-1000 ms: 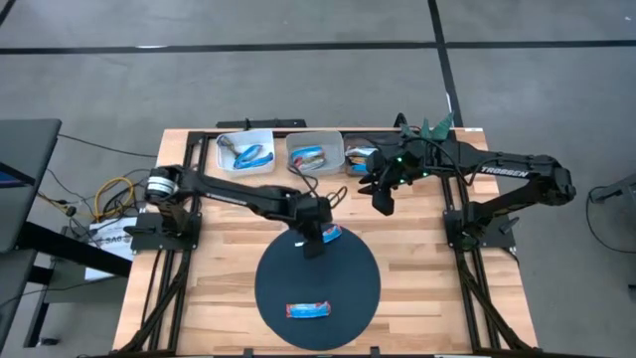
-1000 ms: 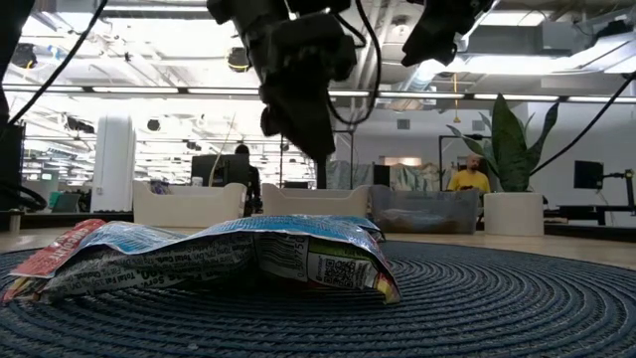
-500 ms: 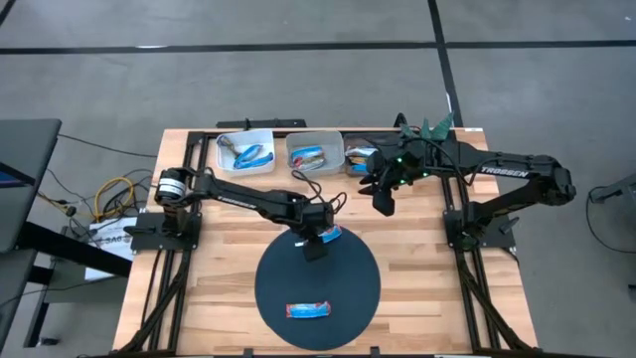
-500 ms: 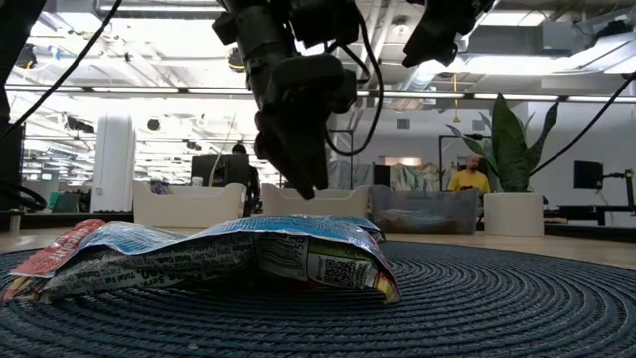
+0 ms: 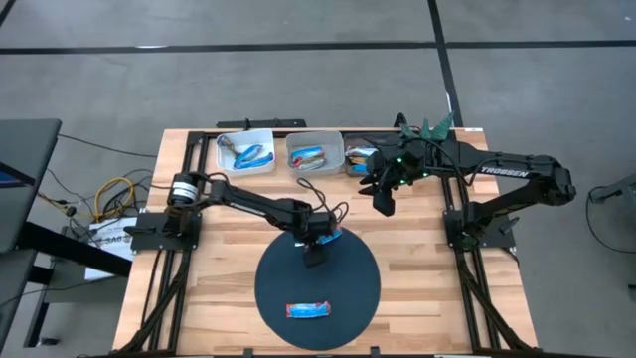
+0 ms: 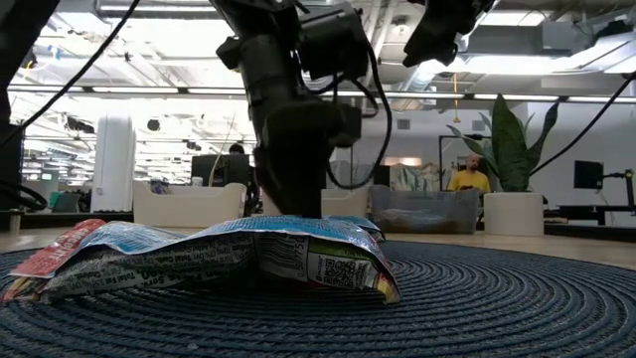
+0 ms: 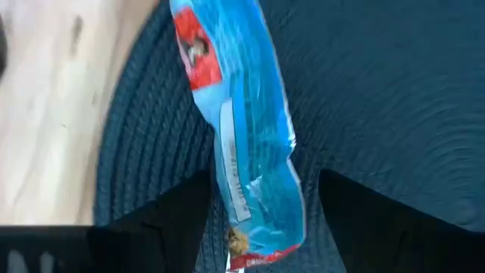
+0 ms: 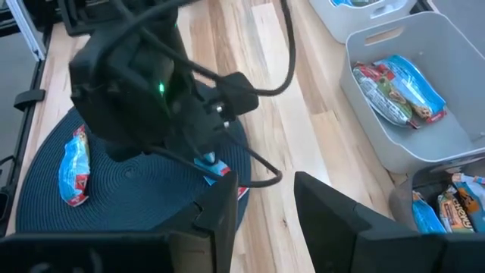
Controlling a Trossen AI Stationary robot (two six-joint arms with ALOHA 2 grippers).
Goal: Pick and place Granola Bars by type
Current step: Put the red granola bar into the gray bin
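A bright blue granola bar [image 5: 331,237] lies flat on the far edge of the round dark mat [image 5: 348,288]. My left gripper [image 5: 318,247] is down over it and open. In the left wrist view its fingers [image 7: 178,216] stand on either side of one end of the bar [image 7: 250,144]. A second blue bar [image 5: 306,310] lies on the mat's near part and fills the low view [image 6: 219,257]. My right gripper [image 5: 383,194] hangs open and empty above the table near the bins. My left gripper comes at the bar from above, its fingers lying across the bar. One finger [image 7: 189,208] stands right against the bar's long edge [image 7: 220,182]; whether it touches, I cannot tell. The other finger is apart from the bar. The bar lies flat on the mat.
Three bins stand in a row at the table's far edge: a white one [image 5: 245,151] with blue bars, a white one [image 5: 316,152] with silvery bars, and a clear one [image 5: 360,159] with mixed bars. Bare wood lies on both sides of the mat.
My left gripper has come down toward the mat and a little toward the table's near edge, onto the blue bar at the mat's far edge. Both bars lie where they were.
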